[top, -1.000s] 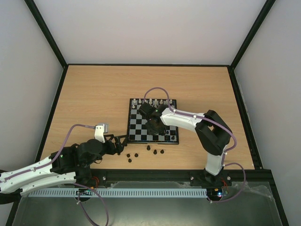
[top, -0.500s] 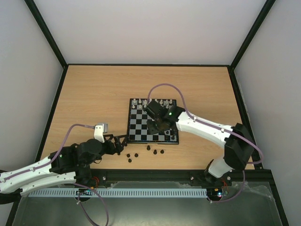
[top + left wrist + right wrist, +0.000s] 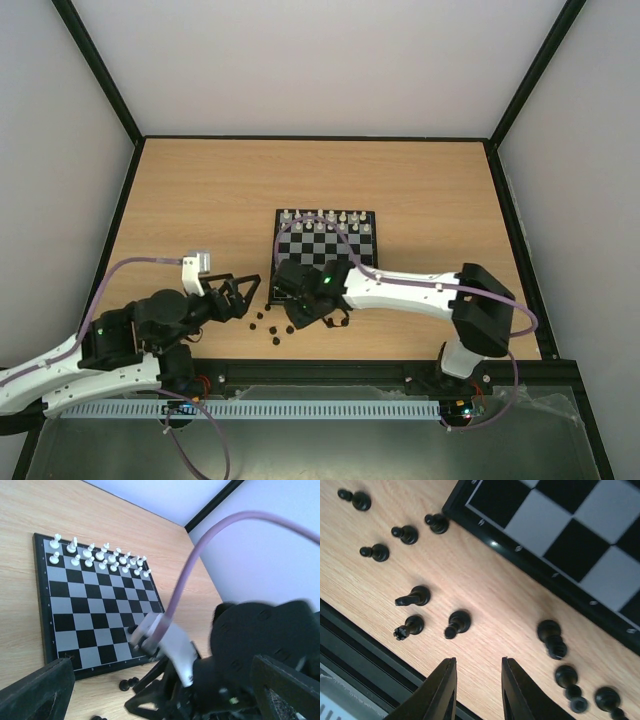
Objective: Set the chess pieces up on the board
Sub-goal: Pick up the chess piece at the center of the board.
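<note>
The board (image 3: 355,240) lies mid-table with white pieces (image 3: 322,220) lined along its far rows. Several black chess pieces (image 3: 276,340) are scattered on the wood just in front of its near-left corner. My right gripper (image 3: 300,320) hangs over them, reaching in from the right. In the right wrist view it (image 3: 479,662) is open with bare wood between its fingers, and a black piece (image 3: 457,622) lies just beyond the left fingertip. My left gripper (image 3: 243,296) is open to the left of the pile, its fingers (image 3: 37,692) spread wide. One black piece (image 3: 131,629) stands on the board.
A black rail (image 3: 330,372) runs along the table's near edge close in front of the pieces. More black pieces (image 3: 551,637) lie to the right of my right fingers, beside the board's border (image 3: 530,560). The right arm (image 3: 250,645) fills the lower right of the left wrist view.
The right arm has swung from over the board down to the loose black pieces at its near-left corner, and its jaws opened slightly. The left arm has shifted a little left.
</note>
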Tool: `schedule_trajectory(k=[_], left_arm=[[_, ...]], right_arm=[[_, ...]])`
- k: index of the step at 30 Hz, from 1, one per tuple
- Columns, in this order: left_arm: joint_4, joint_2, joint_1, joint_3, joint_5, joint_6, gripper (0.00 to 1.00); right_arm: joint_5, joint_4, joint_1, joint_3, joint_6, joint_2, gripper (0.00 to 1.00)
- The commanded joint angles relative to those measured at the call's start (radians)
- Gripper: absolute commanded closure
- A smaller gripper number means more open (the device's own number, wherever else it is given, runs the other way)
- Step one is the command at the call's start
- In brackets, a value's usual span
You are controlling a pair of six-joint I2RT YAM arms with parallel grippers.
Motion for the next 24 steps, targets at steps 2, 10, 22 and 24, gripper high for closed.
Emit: schedule_trajectory(k=[2, 10, 22, 24], left_arm=[[-0.072, -0.053, -0.009, 0.064, -0.032, 0.023, 0.01], [-0.141, -0.104, -0.009, 0.118, -0.075, 0.020, 0.01], [-0.145, -0.142, -0.009, 0.124, -0.071, 0.032, 0.01], [-0.145, -0.144, -0.009, 0.126, -0.071, 0.034, 0.01]], right_arm=[[0.001, -0.013, 0.062, 0.069, 0.034, 0.094, 0.75], [0.015, -0.031, 0.152, 0.161, 0.062, 0.195, 0.74], [0.073, -0.110, 0.191, 0.249, 0.094, 0.320, 0.69], [0.080, -0.114, 0.191, 0.256, 0.096, 0.332, 0.69]])
